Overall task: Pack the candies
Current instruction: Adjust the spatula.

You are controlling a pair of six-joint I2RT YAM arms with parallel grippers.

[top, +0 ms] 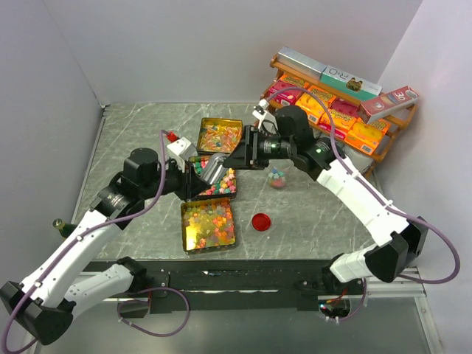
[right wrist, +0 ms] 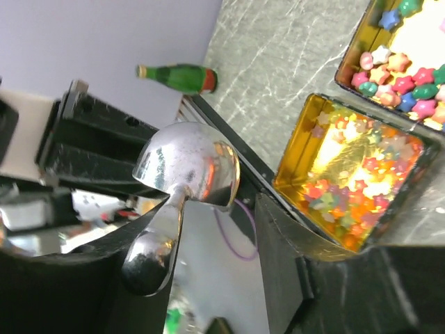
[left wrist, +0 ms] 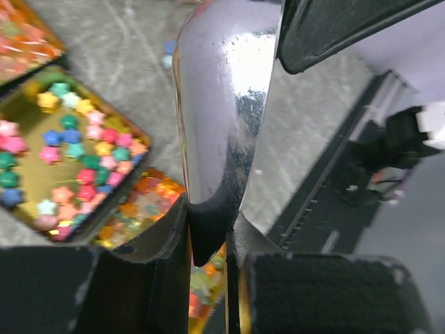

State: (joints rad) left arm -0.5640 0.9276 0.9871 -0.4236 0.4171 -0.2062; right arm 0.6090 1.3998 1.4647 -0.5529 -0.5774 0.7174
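Star-shaped candies (top: 218,184) fill the middle gold tray (top: 193,193), with glossy gummy candies in the far tray (top: 220,135) and near tray (top: 209,223). My left gripper (top: 198,171) is shut on the bowl end of a metal scoop (top: 212,167) above the middle tray; in the left wrist view the scoop (left wrist: 222,104) narrows between the jaws. My right gripper (top: 237,156) is open at the scoop's other end. In the right wrist view the scoop's handle (right wrist: 151,250) lies against the left finger, with a wide gap to the other. A small clear jar (top: 277,178) holds a few candies.
A red round lid (top: 260,221) lies on the table right of the near tray. A wooden rack of orange and pink boxes (top: 332,110) stands at the back right. A small green bottle (right wrist: 177,78) lies near the table's left edge. Grey walls close in left and right.
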